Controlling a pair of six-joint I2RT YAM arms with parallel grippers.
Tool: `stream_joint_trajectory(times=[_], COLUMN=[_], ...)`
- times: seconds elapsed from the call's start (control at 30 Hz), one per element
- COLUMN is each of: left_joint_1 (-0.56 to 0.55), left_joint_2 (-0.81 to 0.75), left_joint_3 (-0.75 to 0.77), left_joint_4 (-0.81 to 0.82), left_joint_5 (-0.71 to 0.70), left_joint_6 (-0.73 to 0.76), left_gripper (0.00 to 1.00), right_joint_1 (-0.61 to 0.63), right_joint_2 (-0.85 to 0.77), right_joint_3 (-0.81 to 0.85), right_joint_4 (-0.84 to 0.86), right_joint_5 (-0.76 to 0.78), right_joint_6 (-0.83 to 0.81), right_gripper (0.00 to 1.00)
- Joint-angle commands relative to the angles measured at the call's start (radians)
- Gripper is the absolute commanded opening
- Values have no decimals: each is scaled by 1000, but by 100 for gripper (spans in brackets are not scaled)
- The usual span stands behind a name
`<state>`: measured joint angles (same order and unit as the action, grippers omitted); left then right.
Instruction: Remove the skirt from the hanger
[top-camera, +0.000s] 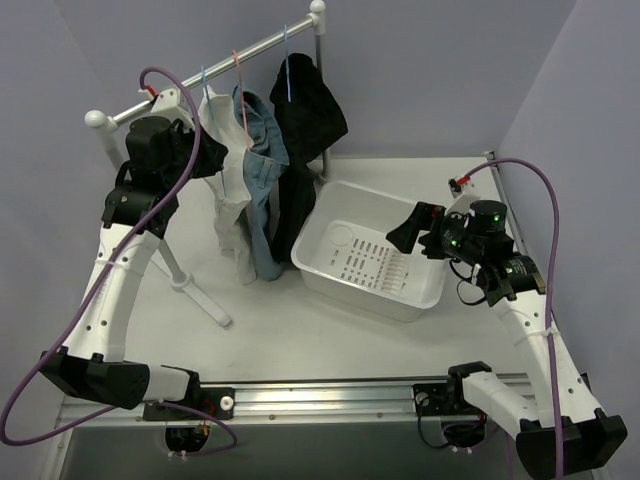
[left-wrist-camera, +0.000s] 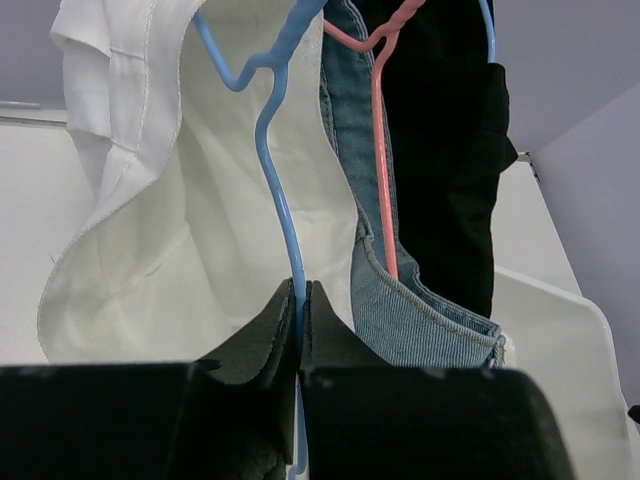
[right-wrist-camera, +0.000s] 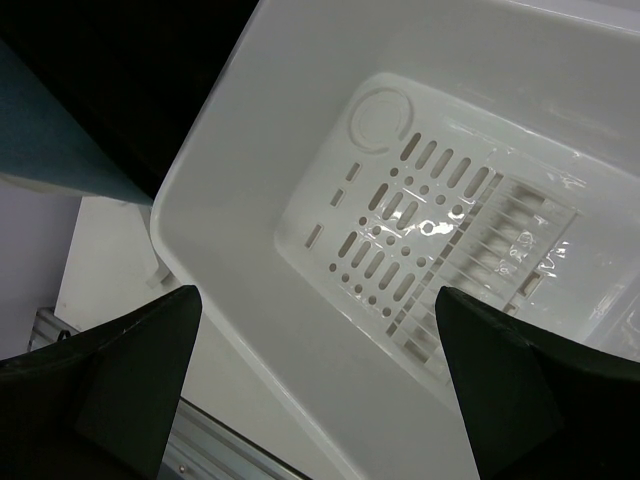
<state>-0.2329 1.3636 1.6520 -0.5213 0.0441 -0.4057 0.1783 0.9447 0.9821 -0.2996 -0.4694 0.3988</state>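
Note:
The black garment (top-camera: 305, 130) hangs at the right end of the rack on a light-blue hanger (top-camera: 287, 75). In the left wrist view the black garment is at the right with that hanger's wire (left-wrist-camera: 488, 30) above it. My left gripper (top-camera: 218, 160) is up at the rack, shut (left-wrist-camera: 300, 285) on the other light-blue hanger (left-wrist-camera: 275, 170), the one that carries the white skirt (left-wrist-camera: 180, 240). My right gripper (top-camera: 405, 235) is open and empty (right-wrist-camera: 315, 295) over the white tub (right-wrist-camera: 250, 200). The black garment's dark cloth fills the top left corner of the right wrist view (right-wrist-camera: 120, 80).
A blue denim garment (top-camera: 262, 150) on a pink hanger (left-wrist-camera: 380, 150) hangs between the white skirt (top-camera: 225, 140) and the black garment. The rack's rail (top-camera: 190, 85) runs diagonally and its foot (top-camera: 200, 295) stands on the table. The white tub (top-camera: 330, 285) sits right of the garments.

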Motion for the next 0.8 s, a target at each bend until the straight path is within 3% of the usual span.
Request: stream_joint_trajectory(times=[0.0, 0.17, 0.37, 0.77], left_joint_1=[6, 4, -3, -14], left_joint_2=[-38, -8, -44, -375], left_joint_3=[78, 184, 175, -179], left_joint_4=[49, -13, -20, -58], left_joint_5=[-29, 19, 51, 79], left_joint_6=[8, 2, -16, -96], left_gripper=[2, 2, 2, 2], right_joint_1=[4, 4, 4, 6], right_joint_2=[3, -3, -9, 2], right_joint_3=[40, 38, 43, 44], right_joint_4=[7, 5, -9, -27], right_joint_5=[-14, -14, -12, -28], right_joint_6=[-8, -5, -5, -15], right_gripper=[100, 100, 100, 100])
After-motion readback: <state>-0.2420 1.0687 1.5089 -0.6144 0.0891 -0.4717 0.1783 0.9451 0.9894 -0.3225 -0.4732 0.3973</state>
